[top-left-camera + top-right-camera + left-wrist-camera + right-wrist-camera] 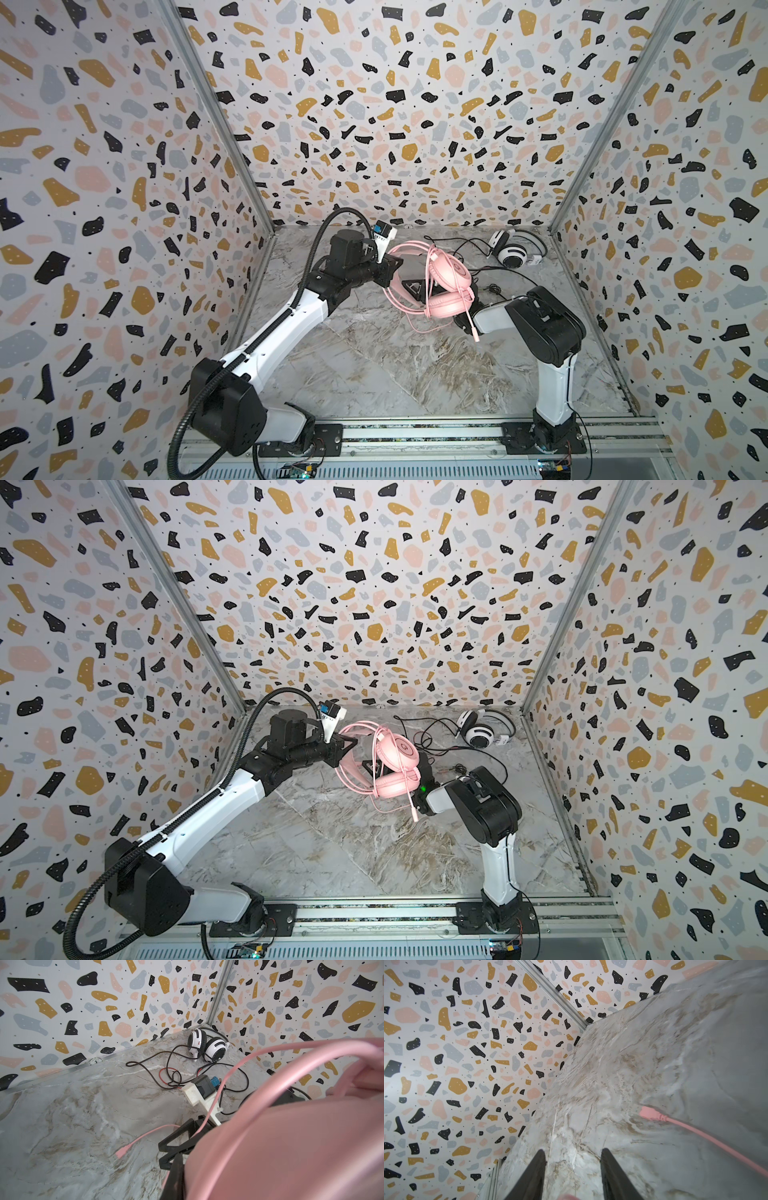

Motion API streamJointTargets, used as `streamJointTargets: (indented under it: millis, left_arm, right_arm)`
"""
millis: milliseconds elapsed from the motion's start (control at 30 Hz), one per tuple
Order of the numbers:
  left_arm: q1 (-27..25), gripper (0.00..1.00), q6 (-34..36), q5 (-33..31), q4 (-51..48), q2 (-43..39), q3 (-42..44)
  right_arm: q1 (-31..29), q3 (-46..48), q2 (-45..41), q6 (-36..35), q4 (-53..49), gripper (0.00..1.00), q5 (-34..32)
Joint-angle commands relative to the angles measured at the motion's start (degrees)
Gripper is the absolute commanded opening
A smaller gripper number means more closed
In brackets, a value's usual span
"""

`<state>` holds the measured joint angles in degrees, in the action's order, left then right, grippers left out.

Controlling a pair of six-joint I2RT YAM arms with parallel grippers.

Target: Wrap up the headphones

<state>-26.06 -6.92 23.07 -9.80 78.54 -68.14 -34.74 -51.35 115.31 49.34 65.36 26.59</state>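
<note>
Hanging over the middle of the grey marble-patterned tabletop [374, 374] in both top views: all-pink over-ear headset [452, 276] [398, 750], headband pinched in the pressed-together left gripper [391, 266] [344, 746]. Looped over the headband, long pink cord [386, 291], slack trailing onto the marble. Behind the ear cups, within the headband's arc, right gripper [415, 287] [371, 768], its spread not readable here. In the far right corner, white-and-black over-ear headset [515, 254] [482, 734], with thin black and red cords [493, 287] strewn from it toward the middle.

Left wrist view: blurred pink headband and cord filling the near field. Beyond, right gripper [161, 1154] low over the marble, black fingers apart, white camera bracket [193, 1095] on its back. Flat on the marble near those fingers, pink plug [121, 1152]. Against the corner, white-and-black over-ear headset [207, 1047], its cords [173, 1084] tangled in front.

Right wrist view: right gripper [573, 1150] spread, nothing between the black fingers [534, 1176], bare marble beneath. Off to one side, pink plug [651, 1114] and a run of cord, apart from the fingers.
</note>
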Motion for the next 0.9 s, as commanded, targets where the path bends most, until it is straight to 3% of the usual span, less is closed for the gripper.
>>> streamJointTargets:
  millis: [0, 267, 433, 500, 867]
  left_arm:
    - [0.2, 0.00, -2.7, 1.5, 6.6, -2.0, -0.3]
    - [1.0, 0.00, -3.1, 1.3, 7.3, -3.0, 0.1]
    - [1.8, 0.00, -3.7, -1.1, 7.4, -3.1, 0.3]
    - [2.8, 0.00, -5.1, -0.1, 7.9, -2.9, 0.1]
    - [9.4, 0.00, -9.7, -4.5, 10.0, -4.3, 1.6]
  right_arm:
    - [-1.5, -1.2, 1.5, 6.5, 6.4, 0.45, -8.7]
    - [-6.8, -5.7, 7.9, 7.7, 8.4, 0.41, -15.4]
    - [-7.9, -4.9, 8.8, 7.3, 9.4, 0.11, -15.8]
    - [-8.0, -3.2, 8.1, 6.9, 10.0, 0.06, -16.0]
    - [-10.8, 3.9, 4.5, 2.3, 5.8, 0.03, -13.0]
